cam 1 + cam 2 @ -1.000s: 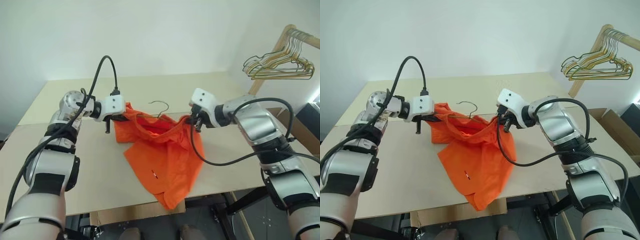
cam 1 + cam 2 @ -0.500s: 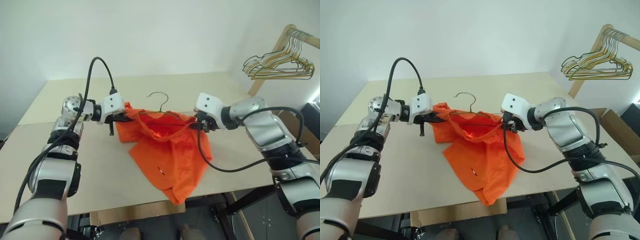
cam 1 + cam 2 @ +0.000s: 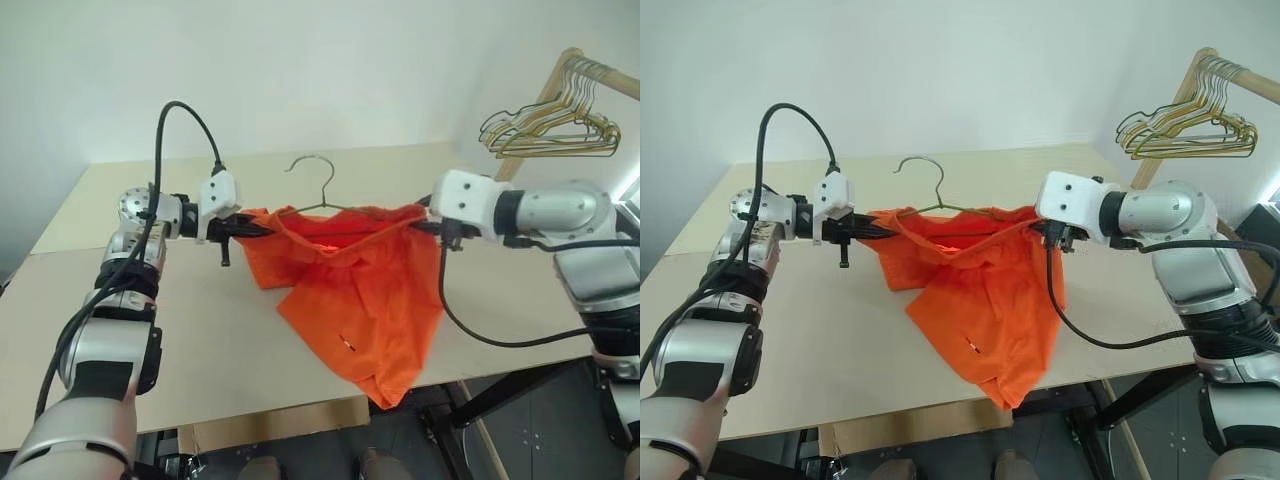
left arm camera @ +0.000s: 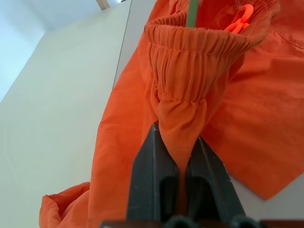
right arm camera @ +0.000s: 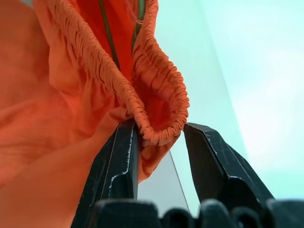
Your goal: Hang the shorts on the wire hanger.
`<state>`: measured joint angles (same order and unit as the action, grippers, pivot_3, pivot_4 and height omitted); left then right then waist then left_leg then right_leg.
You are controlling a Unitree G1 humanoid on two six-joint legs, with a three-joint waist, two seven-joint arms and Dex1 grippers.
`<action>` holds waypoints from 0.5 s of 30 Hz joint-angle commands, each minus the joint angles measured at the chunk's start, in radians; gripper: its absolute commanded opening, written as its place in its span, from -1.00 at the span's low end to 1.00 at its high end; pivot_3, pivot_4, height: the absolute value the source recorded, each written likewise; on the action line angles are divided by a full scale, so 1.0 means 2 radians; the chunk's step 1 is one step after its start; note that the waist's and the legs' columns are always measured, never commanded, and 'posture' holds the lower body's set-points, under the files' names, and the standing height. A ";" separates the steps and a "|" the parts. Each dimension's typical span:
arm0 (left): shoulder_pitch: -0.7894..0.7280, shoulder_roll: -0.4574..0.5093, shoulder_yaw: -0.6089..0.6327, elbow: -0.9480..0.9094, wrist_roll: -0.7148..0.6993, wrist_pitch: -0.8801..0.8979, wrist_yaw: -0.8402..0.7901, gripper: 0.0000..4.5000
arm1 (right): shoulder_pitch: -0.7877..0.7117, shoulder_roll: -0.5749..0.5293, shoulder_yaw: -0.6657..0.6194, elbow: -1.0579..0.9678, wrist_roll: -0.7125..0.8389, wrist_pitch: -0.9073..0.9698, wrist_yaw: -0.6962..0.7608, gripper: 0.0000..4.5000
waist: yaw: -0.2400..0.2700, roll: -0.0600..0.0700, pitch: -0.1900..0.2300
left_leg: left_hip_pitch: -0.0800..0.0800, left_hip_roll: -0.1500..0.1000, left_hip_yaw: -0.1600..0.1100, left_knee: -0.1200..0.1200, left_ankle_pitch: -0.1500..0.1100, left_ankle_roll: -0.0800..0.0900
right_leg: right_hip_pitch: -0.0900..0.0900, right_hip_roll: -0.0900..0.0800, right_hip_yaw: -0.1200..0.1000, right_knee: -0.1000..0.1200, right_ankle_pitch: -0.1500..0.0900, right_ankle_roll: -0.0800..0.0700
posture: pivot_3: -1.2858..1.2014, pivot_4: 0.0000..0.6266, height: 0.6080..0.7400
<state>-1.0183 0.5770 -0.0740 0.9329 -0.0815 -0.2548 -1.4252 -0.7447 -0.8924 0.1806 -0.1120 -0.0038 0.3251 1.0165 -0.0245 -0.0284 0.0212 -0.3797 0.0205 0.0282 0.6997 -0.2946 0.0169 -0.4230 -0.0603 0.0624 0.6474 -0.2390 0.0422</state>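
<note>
A pale table [image 3: 150,330] spans the frame, and above its middle the orange shorts [image 3: 350,290] hang stretched between two arms, their legs trailing toward 5 o'clock past the table's front edge. The waistband is pulled taut from 9 to 3 o'clock, apparently to hold it wide around the hanger [image 3: 318,190], whose green wire runs inside the band while its silvery hook stands up at 12 o'clock of the garment. At 9 o'clock of the shorts the left gripper [image 3: 243,227] is clenched on a bunched end of the waistband; the wrist view shows fabric pinched flat between its fingers [image 4: 152,175]. At 3 o'clock the right gripper [image 3: 440,228] has its jaws parted, with the elastic edge lying between the fingers and one of them standing clear of the cloth, so that end seems not to be gripped. The hanger's shoulders look seated in the band, suggesting the hanging is nearly done. At 2 o'clock of the scene a bunch of gold hangers [image 3: 548,130] hangs from a wooden rack [image 3: 545,95], well apart.
</note>
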 commanded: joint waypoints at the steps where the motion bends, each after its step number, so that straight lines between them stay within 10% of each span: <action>1: -0.016 -0.004 0.009 -0.025 -0.015 -0.002 -0.007 -1.00 | -0.004 -0.003 -0.030 -0.023 0.026 -0.001 0.014 -0.18 | 0.000 0.000 0.000 | 0.000 0.000 0.000 0.000 0.000 0.000 | 0.000 0.000 0.000 0.000 0.000 0.000 | 0.01 -1.00 1.00; 11: 0.004 -0.020 -0.007 -0.038 0.003 -0.018 -0.004 -1.00 | -0.006 0.005 -0.030 -0.072 0.094 0.068 0.050 -0.18 | -0.008 0.000 0.000 | 0.000 0.000 0.000 0.000 0.000 0.000 | 0.000 0.000 0.000 0.000 0.000 0.000 | 0.01 -1.00 1.00; 15: 0.018 -0.022 -0.010 -0.053 -0.003 -0.017 -0.009 -1.00 | -0.025 0.015 -0.014 -0.061 0.077 0.094 0.026 0.23 | -0.010 0.000 0.000 | 0.000 0.000 0.000 0.000 0.000 0.000 | 0.000 0.000 0.000 0.000 0.000 0.000 | 0.01 -1.00 1.00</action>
<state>-0.9731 0.5331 -0.1021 0.8669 -0.0752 -0.2821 -1.4372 -0.7458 -0.8686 0.1691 -0.2334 0.1662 0.4818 1.1021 -0.0446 -0.0284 0.0212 -0.3792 0.0206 0.0281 0.7000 -0.2946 0.0169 -0.4225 -0.0604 0.0630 0.6475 -0.2390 0.0423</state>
